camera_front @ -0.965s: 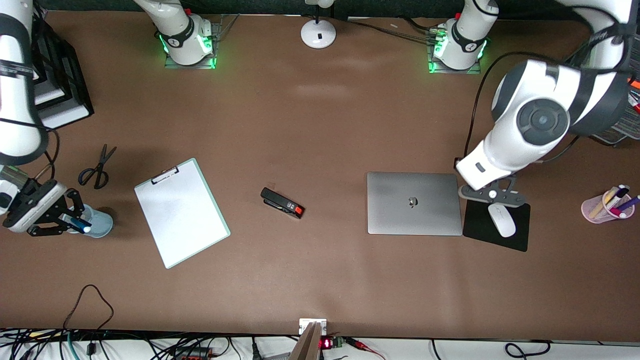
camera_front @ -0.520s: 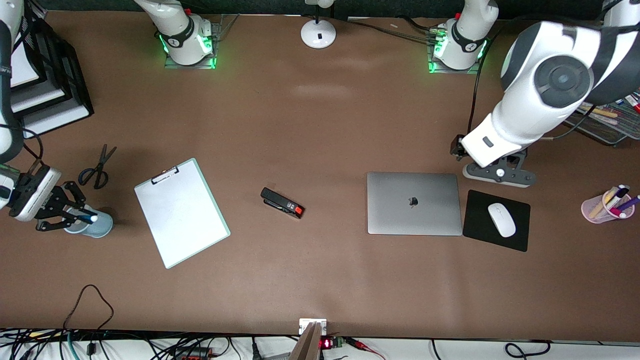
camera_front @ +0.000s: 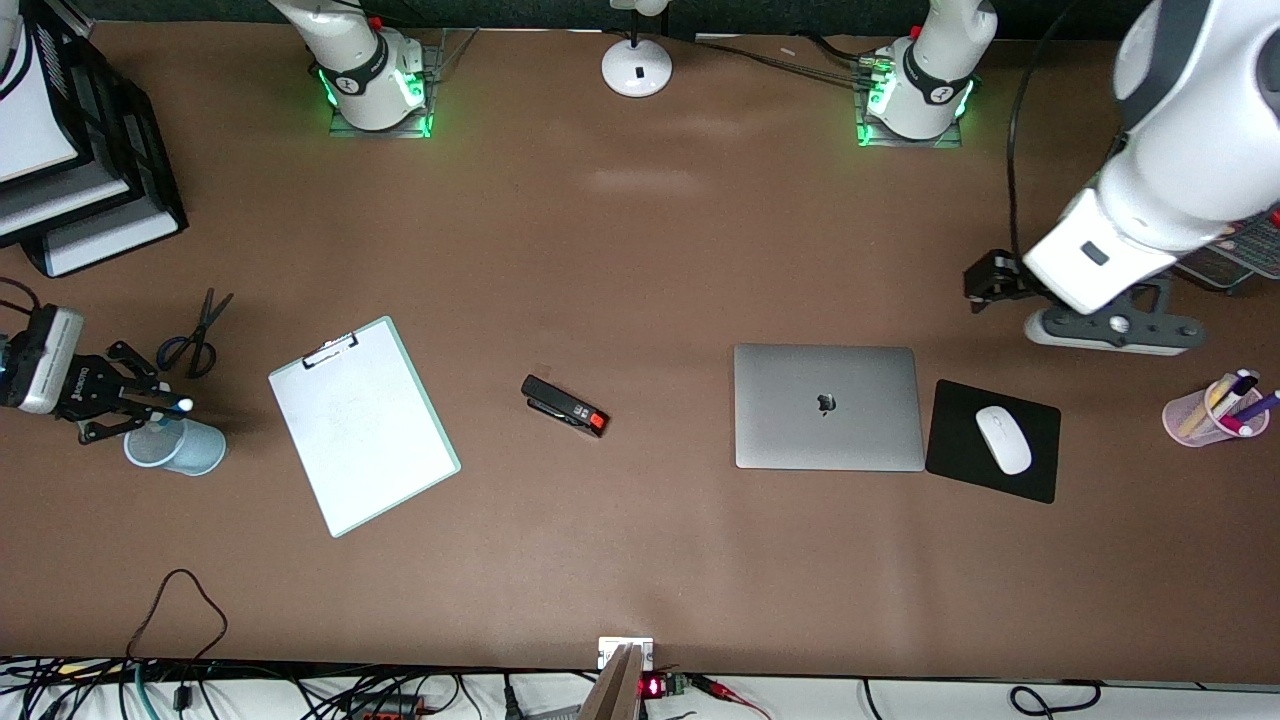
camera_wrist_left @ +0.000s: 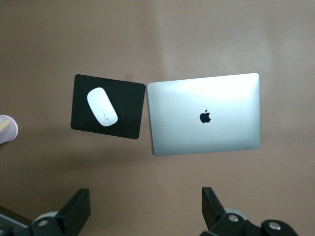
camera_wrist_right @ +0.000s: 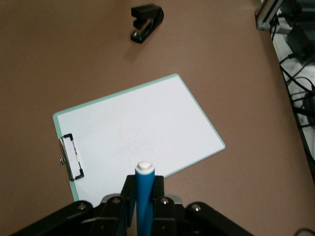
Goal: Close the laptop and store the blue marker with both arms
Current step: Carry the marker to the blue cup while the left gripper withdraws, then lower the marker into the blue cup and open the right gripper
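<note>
The laptop (camera_front: 826, 405) lies shut on the table, lid and dark logo up; it also shows in the left wrist view (camera_wrist_left: 204, 114). My left gripper (camera_front: 1105, 328) hangs high over the table, beside the laptop toward the left arm's end, open and empty (camera_wrist_left: 146, 211). My right gripper (camera_front: 150, 405) is shut on the blue marker (camera_front: 165, 405), held at a slant with its white end up, just over a pale blue cup (camera_front: 175, 447) at the right arm's end. In the right wrist view the marker (camera_wrist_right: 145, 196) sits between the fingers (camera_wrist_right: 144, 194).
A clipboard (camera_front: 362, 425) lies beside the cup, scissors (camera_front: 197, 335) farther from the front camera. A black stapler (camera_front: 565, 405) lies mid-table. A white mouse (camera_front: 1003, 440) sits on a black pad (camera_front: 950, 450) beside the laptop. A pink pen cup (camera_front: 1215, 410) and black trays (camera_front: 70, 180) stand at the table's ends.
My left gripper has risen and swung away from the laptop's edge toward the left arm's end. My right gripper has drawn back with the marker, now over the cup's rim.
</note>
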Controlling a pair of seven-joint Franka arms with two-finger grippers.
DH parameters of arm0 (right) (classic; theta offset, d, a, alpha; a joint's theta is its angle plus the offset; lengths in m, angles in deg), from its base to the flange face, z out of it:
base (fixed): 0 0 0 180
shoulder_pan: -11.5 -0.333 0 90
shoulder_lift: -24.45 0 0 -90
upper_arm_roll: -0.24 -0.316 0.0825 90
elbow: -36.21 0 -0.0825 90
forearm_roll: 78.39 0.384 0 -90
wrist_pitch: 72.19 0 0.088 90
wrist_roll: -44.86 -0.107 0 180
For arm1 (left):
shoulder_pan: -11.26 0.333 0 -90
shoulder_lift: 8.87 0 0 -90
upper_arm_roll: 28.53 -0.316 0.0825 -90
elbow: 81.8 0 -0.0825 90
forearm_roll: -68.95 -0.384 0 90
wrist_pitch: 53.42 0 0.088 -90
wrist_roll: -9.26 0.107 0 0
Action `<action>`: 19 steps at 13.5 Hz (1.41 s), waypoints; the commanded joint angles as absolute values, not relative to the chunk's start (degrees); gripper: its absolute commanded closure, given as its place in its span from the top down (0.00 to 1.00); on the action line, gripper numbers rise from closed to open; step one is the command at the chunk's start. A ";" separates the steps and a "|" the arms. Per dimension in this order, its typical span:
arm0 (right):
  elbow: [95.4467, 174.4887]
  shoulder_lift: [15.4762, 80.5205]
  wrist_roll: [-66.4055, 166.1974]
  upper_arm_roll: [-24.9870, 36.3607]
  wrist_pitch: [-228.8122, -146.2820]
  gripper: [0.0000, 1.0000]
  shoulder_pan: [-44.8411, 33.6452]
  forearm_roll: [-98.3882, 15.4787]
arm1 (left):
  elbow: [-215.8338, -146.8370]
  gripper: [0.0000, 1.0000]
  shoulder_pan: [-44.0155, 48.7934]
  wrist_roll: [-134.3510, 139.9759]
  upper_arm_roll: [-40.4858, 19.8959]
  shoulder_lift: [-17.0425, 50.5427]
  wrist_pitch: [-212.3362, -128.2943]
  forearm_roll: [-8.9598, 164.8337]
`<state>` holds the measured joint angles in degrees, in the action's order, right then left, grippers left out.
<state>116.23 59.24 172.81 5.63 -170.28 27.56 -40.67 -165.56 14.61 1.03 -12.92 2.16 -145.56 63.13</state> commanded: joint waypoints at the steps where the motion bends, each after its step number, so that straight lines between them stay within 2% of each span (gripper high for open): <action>1: 111.27 63.55 175.99 4.81 -166.50 0.05 29.96 -37.96 | -166.34 1.00 14.69 2.32 -14.73 0.28 -144.65 64.81; 4: 111.09 63.82 178.10 4.72 -165.63 0.05 30.31 -37.87 | -173.44 1.00 8.82 2.76 -23.14 -6.12 -147.35 67.87; 6: 111.09 64.08 178.63 4.72 -165.35 0.05 30.66 -37.78 | -180.64 1.00 8.45 5.65 -23.96 -11.31 -152.70 68.86; 7: 111.01 64.43 178.63 4.72 -165.35 0.05 30.83 -37.78 | -182.68 1.00 8.02 7.40 -26.22 -12.46 -154.39 68.94; 19: 109.16 67.77 178.63 4.72 -166.93 0.05 32.77 -37.61 | -180.24 1.00 7.48 10.41 -26.95 -10.54 -152.82 68.86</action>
<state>111.25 66.07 177.93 5.54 -167.32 31.68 -38.79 -181.24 7.71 9.48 -26.65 -10.86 -152.84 67.73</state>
